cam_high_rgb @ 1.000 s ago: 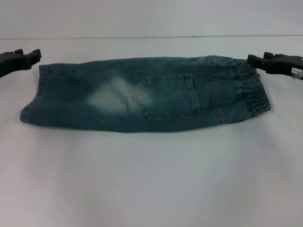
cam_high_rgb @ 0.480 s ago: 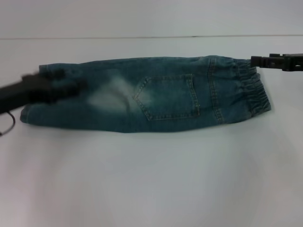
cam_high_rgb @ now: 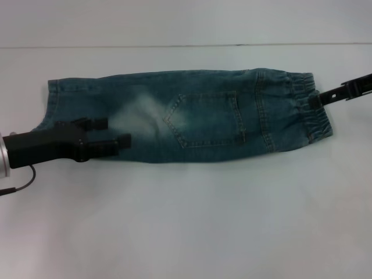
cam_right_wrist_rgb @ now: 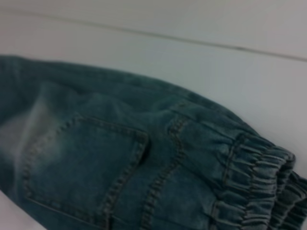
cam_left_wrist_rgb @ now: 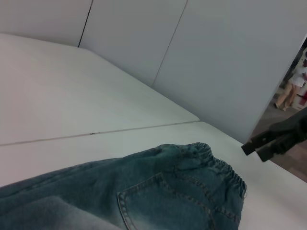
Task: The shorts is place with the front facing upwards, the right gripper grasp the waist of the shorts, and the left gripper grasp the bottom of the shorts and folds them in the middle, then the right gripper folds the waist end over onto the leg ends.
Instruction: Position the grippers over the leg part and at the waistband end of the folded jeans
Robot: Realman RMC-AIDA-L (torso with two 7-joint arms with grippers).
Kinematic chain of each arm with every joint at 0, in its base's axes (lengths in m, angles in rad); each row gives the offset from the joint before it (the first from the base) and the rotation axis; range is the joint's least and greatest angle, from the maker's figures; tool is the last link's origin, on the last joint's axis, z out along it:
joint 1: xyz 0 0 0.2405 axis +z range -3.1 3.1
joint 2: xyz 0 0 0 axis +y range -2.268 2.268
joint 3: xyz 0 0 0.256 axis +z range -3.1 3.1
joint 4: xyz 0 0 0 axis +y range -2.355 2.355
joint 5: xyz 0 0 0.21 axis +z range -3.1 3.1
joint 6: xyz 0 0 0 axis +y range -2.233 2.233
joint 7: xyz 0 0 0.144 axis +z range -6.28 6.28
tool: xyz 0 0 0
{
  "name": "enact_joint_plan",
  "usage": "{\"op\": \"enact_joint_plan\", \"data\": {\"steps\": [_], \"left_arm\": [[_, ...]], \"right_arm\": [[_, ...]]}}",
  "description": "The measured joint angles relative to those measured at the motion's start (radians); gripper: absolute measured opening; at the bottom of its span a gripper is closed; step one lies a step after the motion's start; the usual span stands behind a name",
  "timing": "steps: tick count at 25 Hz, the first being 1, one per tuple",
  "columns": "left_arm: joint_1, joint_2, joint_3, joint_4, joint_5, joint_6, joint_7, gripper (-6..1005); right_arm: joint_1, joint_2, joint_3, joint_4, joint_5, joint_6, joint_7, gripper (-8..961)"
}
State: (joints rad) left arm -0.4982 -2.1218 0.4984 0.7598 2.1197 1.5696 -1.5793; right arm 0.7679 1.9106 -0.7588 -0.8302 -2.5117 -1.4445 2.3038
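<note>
The shorts (cam_high_rgb: 186, 115) lie already folded lengthwise on the white table (cam_high_rgb: 186, 221), long axis running straight between the two claws. The right gripper (cam_high_rgb: 318, 97) sits right at the waist of the shorts (cam_high_rgb: 308, 107), so it's nearer for the end-over fold; it's open. The left gripper (cam_high_rgb: 110, 132), fingers spread and empty, hovers over the leg ends (cam_high_rgb: 52, 104) in the fold's landing zone.

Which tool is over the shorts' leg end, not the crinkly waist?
The left tool, with the silver-white wrist, hovers open over the shorts' leg end. The right tool sits at the waist.
</note>
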Motion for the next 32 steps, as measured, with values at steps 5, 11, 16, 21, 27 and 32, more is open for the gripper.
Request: {"op": "enact_joint_plan", "data": {"steps": [5,11,16,21,27,32], "left_arm": [[-0.002,0.001,0.0,-0.011,0.001,-0.002,0.0,927],[-0.002,-0.001,0.0,-0.011,0.002,-0.008,-0.008,926],[-0.002,-0.003,0.0,-0.013,0.001,-0.008,-0.009,925],[-0.002,-0.004,0.0,-0.02,-0.003,-0.008,-0.01,924],[-0.011,-0.002,0.0,-0.05,0.001,-0.028,-0.009,923],[-0.011,-0.003,0.0,-0.053,0.0,-0.031,-0.006,921]], "right_arm": [[0.041,0.044,-0.006,0.014,-0.14,0.063,0.005,945],[0.045,0.08,-0.053,0.035,-0.166,0.131,-0.005,944],[0.038,0.107,-0.112,0.039,-0.168,0.17,-0.007,944],[0.033,0.122,-0.132,0.046,-0.17,0.217,-0.007,945],[0.034,0.135,-0.134,0.05,-0.171,0.231,-0.029,944],[0.037,0.149,-0.136,0.047,-0.17,0.223,-0.067,926]]}}
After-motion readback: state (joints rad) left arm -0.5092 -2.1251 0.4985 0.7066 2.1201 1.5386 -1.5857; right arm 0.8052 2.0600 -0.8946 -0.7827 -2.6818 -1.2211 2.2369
